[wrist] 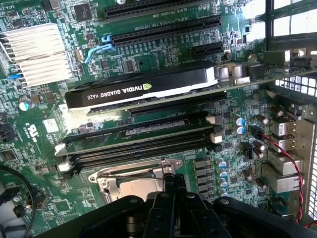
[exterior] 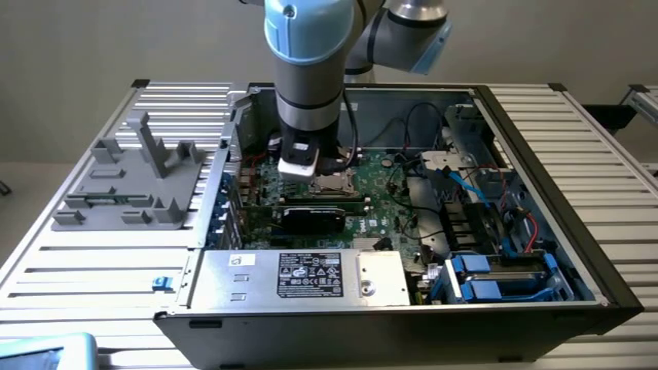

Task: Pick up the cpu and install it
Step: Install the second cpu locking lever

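My gripper (exterior: 331, 171) hangs inside the open computer case (exterior: 535, 146), directly over the motherboard's silver square socket (exterior: 334, 184) with its metal frame. In the wrist view the gripper (wrist: 171, 184) is shut, its two black fingers pressed together just above the socket's silver frame (wrist: 124, 179). I see nothing between the fingers. The cpu is hidden; I cannot make it out in the socket or at the fingertips.
A black graphics card (wrist: 143, 89) and memory slots (wrist: 138, 141) lie close beside the socket. A finned heatsink (wrist: 37, 52), red cable (wrist: 292, 163), power supply (exterior: 298, 275) and blue drive bays (exterior: 494, 281) crowd the case. A grey plastic fixture (exterior: 134, 181) stands at the exterior view's left.
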Tool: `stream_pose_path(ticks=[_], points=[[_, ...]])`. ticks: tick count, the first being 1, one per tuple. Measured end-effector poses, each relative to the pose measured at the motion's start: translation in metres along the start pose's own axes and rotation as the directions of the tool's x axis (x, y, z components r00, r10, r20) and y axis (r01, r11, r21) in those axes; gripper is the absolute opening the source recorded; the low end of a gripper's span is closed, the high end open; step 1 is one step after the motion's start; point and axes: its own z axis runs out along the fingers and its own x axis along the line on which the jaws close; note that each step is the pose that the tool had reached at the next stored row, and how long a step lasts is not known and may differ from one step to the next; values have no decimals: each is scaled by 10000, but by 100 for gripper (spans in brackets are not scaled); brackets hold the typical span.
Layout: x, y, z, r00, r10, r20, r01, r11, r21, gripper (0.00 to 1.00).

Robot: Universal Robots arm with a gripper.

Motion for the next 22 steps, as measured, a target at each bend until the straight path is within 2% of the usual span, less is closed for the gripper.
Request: stream_pose_path(ticks=[2,5,8,17,19,22], points=[[-5,4,2,10000,-1,18,1,10000,93,11],[-15,23,-4,10000,15,33,-15,9999,168,11],[-15,34,-4,10000,44,49,-45,9996,283,11],[-23,70,28,9998,193,12,-194,9992,336,11],[-26,77,36,9998,212,12,-212,9991,371,11],[-29,87,46,9997,234,19,-235,9985,489,11]])
